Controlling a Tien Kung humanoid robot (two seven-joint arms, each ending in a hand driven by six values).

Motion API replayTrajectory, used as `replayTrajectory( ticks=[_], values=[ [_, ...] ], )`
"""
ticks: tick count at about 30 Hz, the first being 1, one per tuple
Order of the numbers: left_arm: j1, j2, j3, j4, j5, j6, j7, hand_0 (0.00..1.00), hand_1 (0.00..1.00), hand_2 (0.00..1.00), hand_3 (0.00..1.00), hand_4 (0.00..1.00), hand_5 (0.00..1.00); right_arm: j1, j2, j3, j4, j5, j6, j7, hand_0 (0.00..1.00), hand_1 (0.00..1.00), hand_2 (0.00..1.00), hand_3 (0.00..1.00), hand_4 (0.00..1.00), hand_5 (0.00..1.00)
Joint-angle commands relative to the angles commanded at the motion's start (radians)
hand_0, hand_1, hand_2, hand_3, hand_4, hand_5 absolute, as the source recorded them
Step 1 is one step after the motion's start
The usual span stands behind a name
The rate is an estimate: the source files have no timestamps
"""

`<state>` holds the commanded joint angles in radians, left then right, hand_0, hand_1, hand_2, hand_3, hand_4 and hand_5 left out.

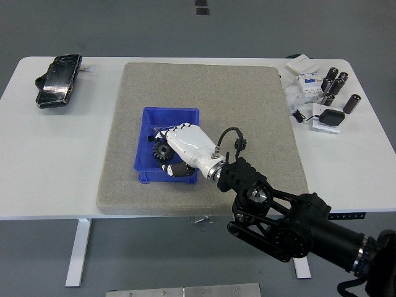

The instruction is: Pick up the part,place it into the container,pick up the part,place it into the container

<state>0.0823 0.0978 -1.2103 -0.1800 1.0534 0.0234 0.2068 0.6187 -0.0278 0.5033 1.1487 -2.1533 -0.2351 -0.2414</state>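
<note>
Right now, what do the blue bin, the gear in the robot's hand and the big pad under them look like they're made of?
Blue bin: likely moulded plastic, uniform glossy colour. Gear: dark, matte, toothed; metal or plastic, can't tell. Pad: grey-beige, fuzzy-looking, probably felt or foam.

Glossy white-shelled right hand (183, 148), black fingertips, looping black cable, metal wrist ring, bulky black arm (291, 223).

No text, brand, number or sign can be read anywhere on the table. The white boxes (303, 64) and the grey-white parts (308, 85) at the far right corner may carry print, but it is too small to make out. The dark object (59, 80) at the far left shows no legible label either.
</note>
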Motion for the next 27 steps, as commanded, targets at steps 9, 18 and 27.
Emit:
replayTrajectory(
  ticks=[9, 18, 27],
  values=[
    [-0.001, 0.000, -0.002, 0.000, 0.004, -0.001, -0.001, 0.638, 0.610, 0.577, 0.589, 0.704, 0.082, -0.011, -0.002, 0.022, -0.001, 0.048, -0.018, 0.006, 0.916, 0.880, 0.856, 0.855, 0.567, 0.265],
    [0.002, -0.002, 0.003, 0.000, -0.007, 0.003, -0.008, 0.637, 0.609, 0.579, 0.594, 0.695, 0.077, -0.081, -0.026, 0.192, 0.037, 0.177, -0.109, 0.066, 0.896, 0.839, 0.833, 0.831, 0.624, 0.263],
    [0.002, -0.002, 0.000, 0.000, -0.006, 0.002, -0.009, 0.637, 0.608, 0.580, 0.593, 0.696, 0.076, -0.091, -0.115, 0.317, -0.091, 0.153, -0.064, 0.023, 0.854, 0.782, 0.821, 0.811, 0.644, 0.283]
  ],
)
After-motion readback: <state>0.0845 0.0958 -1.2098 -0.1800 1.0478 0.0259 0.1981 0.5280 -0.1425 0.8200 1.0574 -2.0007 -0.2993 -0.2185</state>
